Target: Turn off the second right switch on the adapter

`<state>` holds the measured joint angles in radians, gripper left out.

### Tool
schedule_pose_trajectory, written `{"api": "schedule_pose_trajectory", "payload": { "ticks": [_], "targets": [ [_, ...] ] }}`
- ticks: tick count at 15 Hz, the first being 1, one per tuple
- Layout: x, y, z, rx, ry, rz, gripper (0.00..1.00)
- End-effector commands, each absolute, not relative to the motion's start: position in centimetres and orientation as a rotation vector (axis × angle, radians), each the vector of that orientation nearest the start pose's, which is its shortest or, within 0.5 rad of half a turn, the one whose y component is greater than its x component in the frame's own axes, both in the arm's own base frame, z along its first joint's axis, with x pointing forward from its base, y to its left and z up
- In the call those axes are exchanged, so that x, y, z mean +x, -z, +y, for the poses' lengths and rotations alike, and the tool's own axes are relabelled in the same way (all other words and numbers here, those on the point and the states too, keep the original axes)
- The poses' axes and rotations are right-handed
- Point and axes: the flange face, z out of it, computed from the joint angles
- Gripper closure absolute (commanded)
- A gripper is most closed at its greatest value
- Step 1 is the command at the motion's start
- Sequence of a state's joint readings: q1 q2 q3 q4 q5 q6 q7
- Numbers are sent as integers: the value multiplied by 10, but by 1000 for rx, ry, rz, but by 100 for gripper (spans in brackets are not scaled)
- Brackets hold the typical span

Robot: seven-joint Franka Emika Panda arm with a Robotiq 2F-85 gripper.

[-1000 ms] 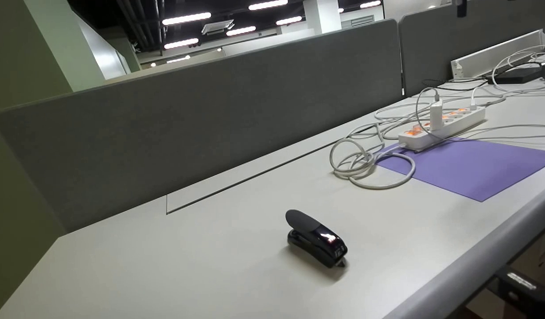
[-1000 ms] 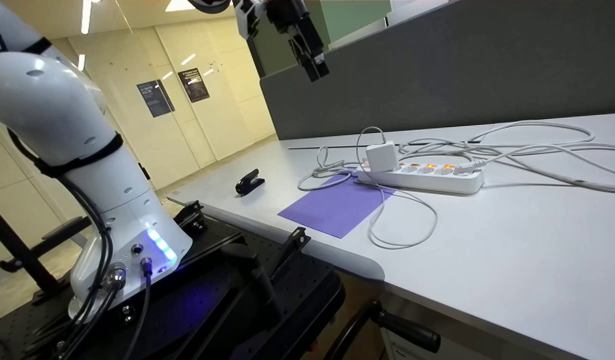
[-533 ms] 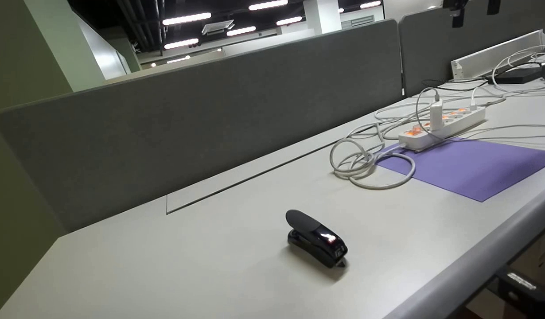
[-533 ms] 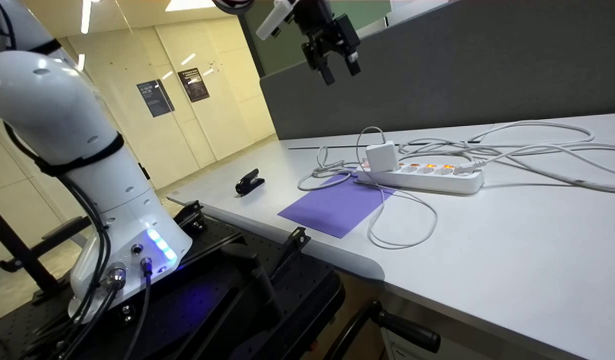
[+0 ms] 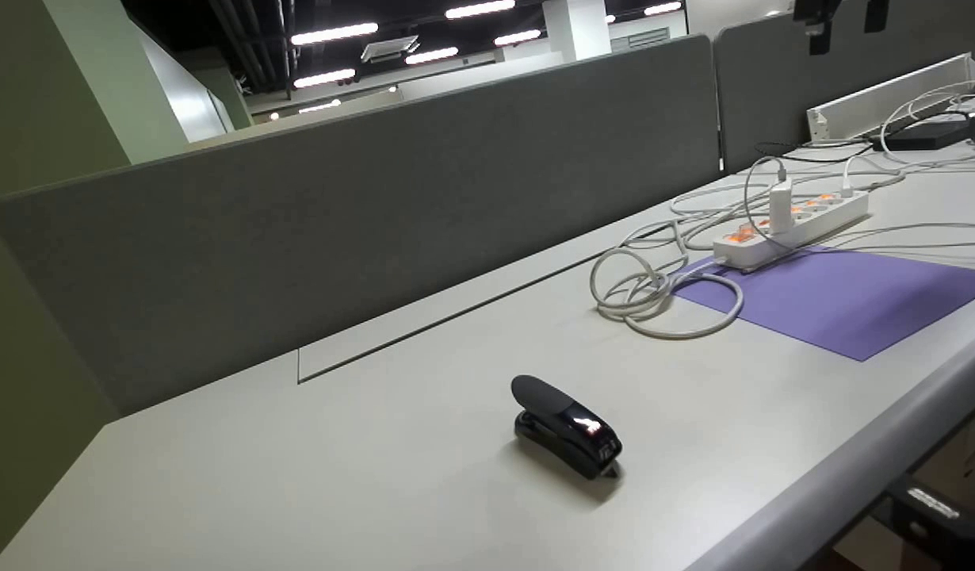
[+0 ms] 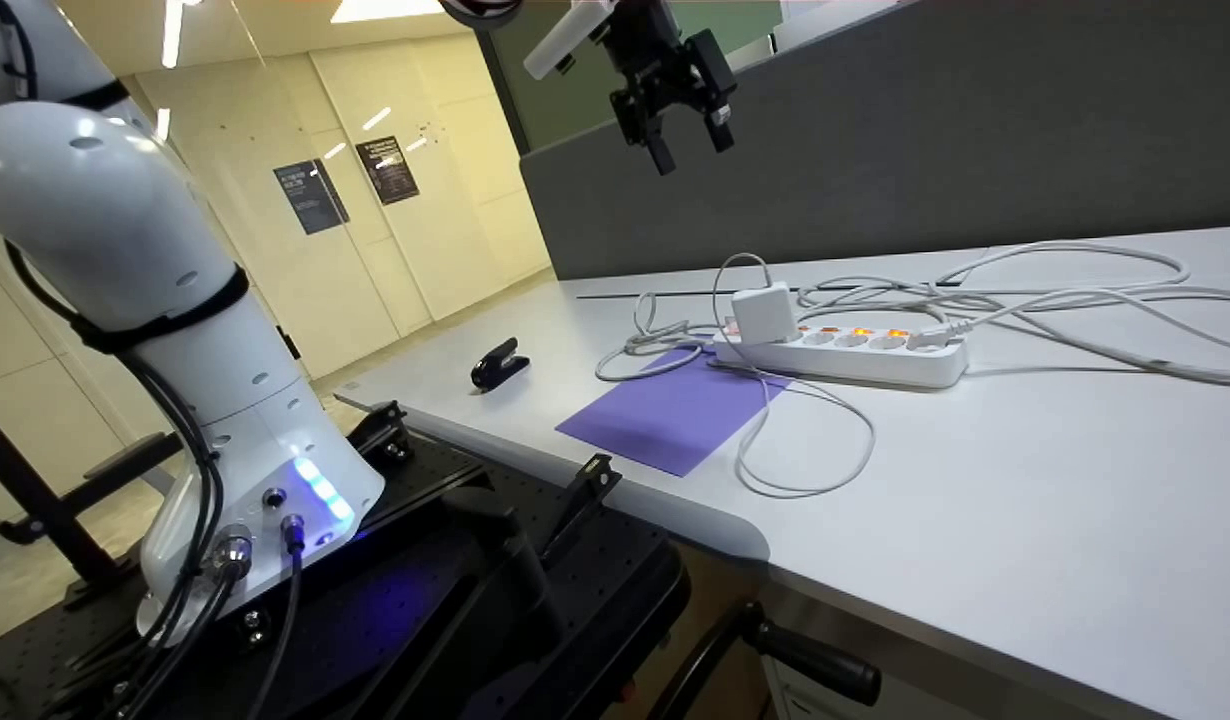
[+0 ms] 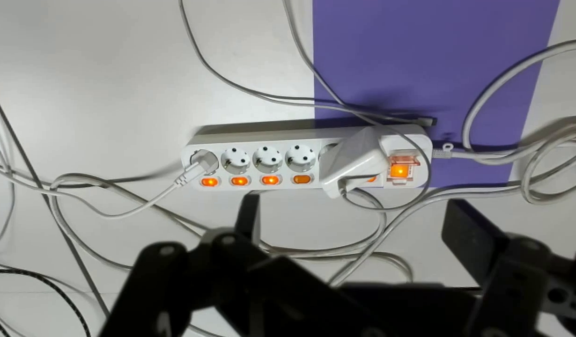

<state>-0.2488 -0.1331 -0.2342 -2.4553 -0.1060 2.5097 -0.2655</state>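
With our fingers point(image 7: 473, 241) spread well clear of the adapter point(image 7: 284, 169), we could mispress or knock the charger point(image 7: 356, 157), since it partly hides a switch point(image 7: 372, 179) in the wrist view.

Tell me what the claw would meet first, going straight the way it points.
Likely the white charger plugged into the power strip, or possibly the cords beside it; depth is unclear.

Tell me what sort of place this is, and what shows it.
Probably an office, though a lab isn't ruled out: a grey divider panel stands along a long white desk, and what looks like a stapler lies on the desk.
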Motion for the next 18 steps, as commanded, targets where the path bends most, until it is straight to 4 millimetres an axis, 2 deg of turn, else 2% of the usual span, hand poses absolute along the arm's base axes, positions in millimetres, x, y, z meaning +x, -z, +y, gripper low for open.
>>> {"api": "schedule_pose_trajectory", "payload": {
  "ticks": [1,7,8,9,10,15,18],
  "targets": [
    [442,-360,-250,-3212,167,100,0],
    [474,-337,-313,-3272,59,-139,0],
    [481,-332,-320,-3280,54,-142,25],
    [488,-326,-325,-3284,63,-131,27],
    [494,-322,-330,-3283,76,-105,33],
    [521,-291,-341,-3243,186,34,69],
    [536,-270,-342,-3206,225,54,90]
  ]
}}
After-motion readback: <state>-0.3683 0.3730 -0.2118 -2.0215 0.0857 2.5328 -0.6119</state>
